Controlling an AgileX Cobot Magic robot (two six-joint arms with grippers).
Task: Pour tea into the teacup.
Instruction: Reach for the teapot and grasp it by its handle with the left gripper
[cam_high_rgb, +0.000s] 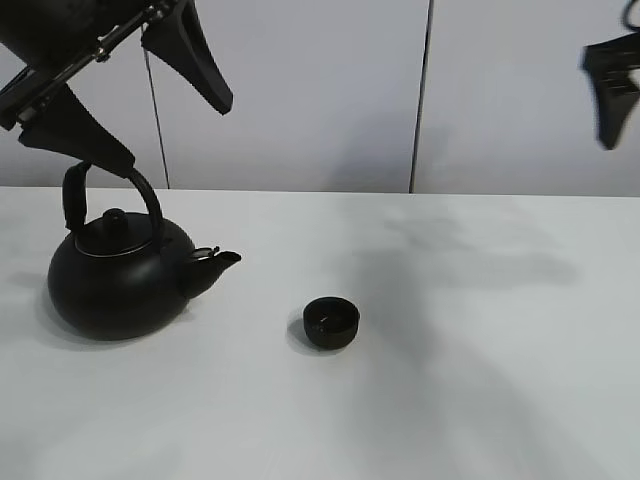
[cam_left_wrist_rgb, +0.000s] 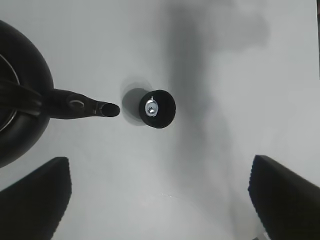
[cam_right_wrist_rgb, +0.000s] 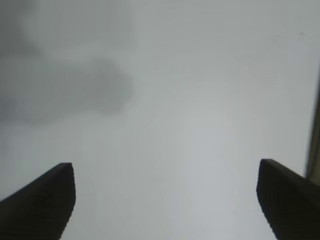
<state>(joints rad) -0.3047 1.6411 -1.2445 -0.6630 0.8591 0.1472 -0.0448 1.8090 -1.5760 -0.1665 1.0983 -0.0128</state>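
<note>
The round black kettle (cam_high_rgb: 120, 275) with an arched handle stands on the white table at the left, its spout (cam_high_rgb: 215, 262) pointing right toward the teacup. The teacup (cam_high_rgb: 331, 322), tiny, black and handleless, stands upright near the middle of the table, apart from the kettle. My left gripper (cam_high_rgb: 175, 137) hangs open and empty above the kettle's handle, touching nothing. The left wrist view shows the kettle (cam_left_wrist_rgb: 20, 100), the teacup (cam_left_wrist_rgb: 159, 108) and the open gripper (cam_left_wrist_rgb: 160, 161). My right gripper (cam_high_rgb: 610, 90) is raised at the far right, open and empty (cam_right_wrist_rgb: 166, 165).
The white table (cam_high_rgb: 480, 380) carries only the kettle and the teacup. A pale wall with a vertical seam (cam_high_rgb: 420, 100) stands behind it. The right wrist view shows only the table surface (cam_right_wrist_rgb: 175, 75) with a soft shadow.
</note>
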